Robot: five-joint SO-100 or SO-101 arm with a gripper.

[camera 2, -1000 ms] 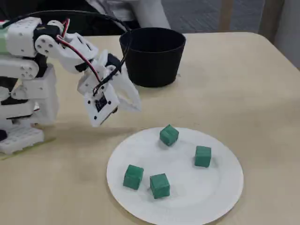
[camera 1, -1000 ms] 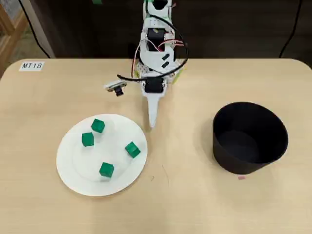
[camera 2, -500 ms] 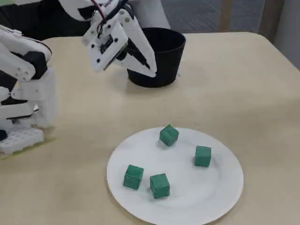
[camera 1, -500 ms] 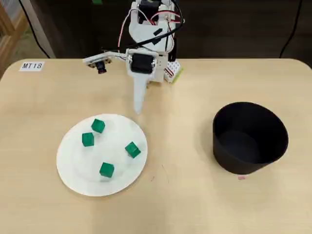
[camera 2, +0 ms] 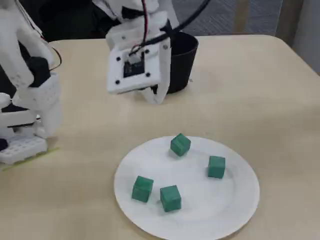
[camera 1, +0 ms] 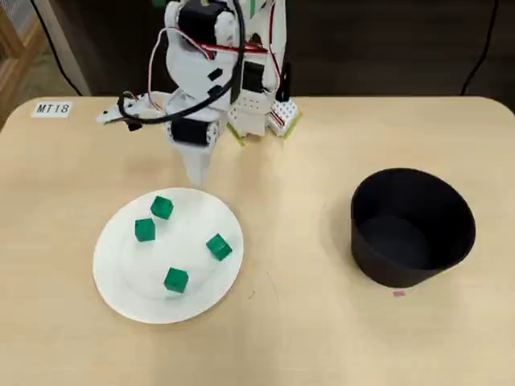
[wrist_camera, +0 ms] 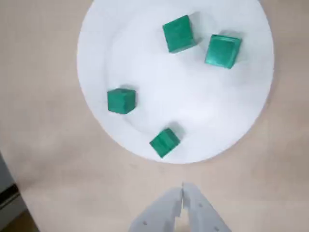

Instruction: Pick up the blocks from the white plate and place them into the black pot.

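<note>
On the pale wooden table point(camera 1: 322, 338), four small bright green cubes point(camera 1: 175, 280) lie scattered on the large round white plate point(camera 1: 121, 281), well apart from the matte black round pot point(camera 1: 412, 227), with bare tabletop between. A white label reading MT18 point(camera 1: 53, 108) lies near one corner. Tilted down beside the plate's rim, the white gripper point(wrist_camera: 182, 200) hangs empty, fingers pressed together. Only the overhead view shows the pot's empty inside.
</note>
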